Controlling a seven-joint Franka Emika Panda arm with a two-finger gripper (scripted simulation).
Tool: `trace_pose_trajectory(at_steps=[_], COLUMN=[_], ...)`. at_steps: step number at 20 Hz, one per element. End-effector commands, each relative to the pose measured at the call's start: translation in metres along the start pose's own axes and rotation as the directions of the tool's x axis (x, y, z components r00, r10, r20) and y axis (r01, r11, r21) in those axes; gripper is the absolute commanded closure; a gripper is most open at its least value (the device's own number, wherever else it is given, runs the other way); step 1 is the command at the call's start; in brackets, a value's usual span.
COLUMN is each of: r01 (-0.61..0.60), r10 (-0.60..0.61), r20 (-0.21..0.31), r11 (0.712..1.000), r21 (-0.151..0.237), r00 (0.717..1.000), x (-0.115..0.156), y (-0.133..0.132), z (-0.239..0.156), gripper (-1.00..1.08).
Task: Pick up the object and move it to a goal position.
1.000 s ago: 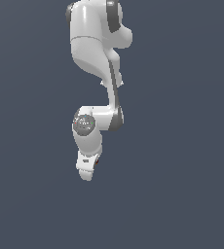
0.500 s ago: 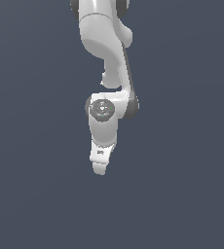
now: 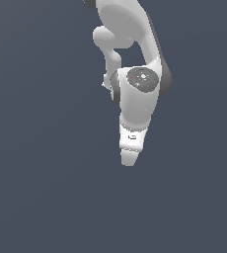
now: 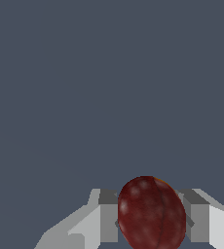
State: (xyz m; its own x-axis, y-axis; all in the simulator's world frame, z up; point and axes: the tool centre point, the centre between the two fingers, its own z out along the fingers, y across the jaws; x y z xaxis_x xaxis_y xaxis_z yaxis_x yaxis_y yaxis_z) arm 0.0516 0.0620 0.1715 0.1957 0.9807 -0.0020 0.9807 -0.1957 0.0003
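Object (image 4: 151, 214), dark red, oval, glossy: sat low in the wrist frame, clamped between grey pads of pincer (image 4: 152, 220). Bore no legible writing.

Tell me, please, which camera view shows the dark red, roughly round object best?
The wrist view: the dark red, roughly round object fills the space between the white gripper fingers, which stand on both sides of it. The exterior view shows only the arm and the gripper from behind; the object is hidden there.
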Motion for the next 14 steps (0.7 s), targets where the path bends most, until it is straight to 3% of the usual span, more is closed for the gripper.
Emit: trace_pose_trajectory(at_steps=[1, 7, 14], r01=[0.000, -0.001, -0.002], r10=[0.000, 0.001, 0.002], r20=[0.000, -0.001, -0.002], r11=[1.000, 1.000, 1.000], r21=[0.000, 0.001, 0.001], r00=[1.000, 1.000, 1.000], x=[0.021, 0.065, 0.092], y=[-0.006, -0.017, -0.021], z=[-0.022, -0.069, -0.097], gripper=[1.08, 1.08, 1.08])
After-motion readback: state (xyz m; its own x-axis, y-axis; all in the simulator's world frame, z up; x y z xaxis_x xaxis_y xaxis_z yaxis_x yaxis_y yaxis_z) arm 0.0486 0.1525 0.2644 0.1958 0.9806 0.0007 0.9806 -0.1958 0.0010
